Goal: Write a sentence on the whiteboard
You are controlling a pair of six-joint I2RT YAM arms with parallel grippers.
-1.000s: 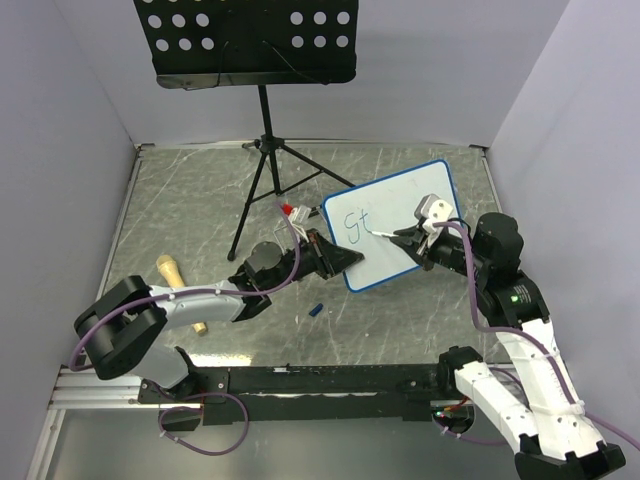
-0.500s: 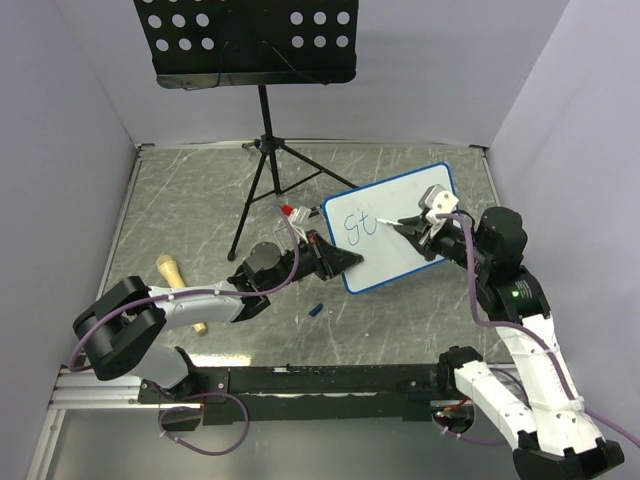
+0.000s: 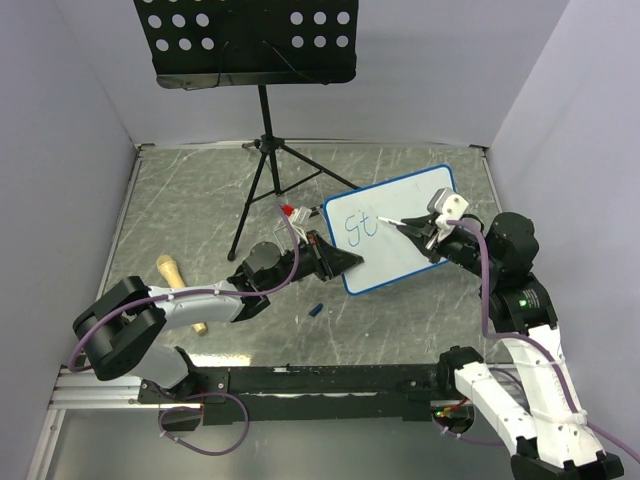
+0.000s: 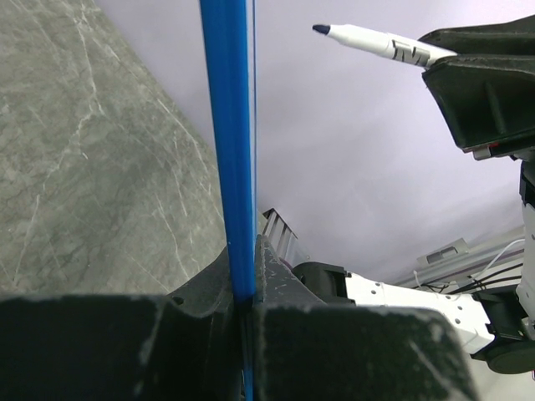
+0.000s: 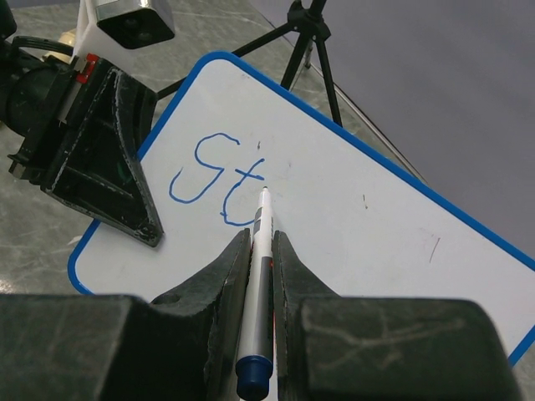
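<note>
Right wrist view: marker [image 5: 264,219] is clamped in the right gripper [image 5: 262,241], tip beside the "t".
Whiteboard [image 5: 368,225]: edge is pinched by the left gripper [image 4: 244,288].
Sentence [image 5: 219,177]: only "St" is written; a third letter is called for next.

Blue handwritten lettering [image 5: 219,180] "St" on the whiteboard [image 5: 359,234], near its left end
</note>
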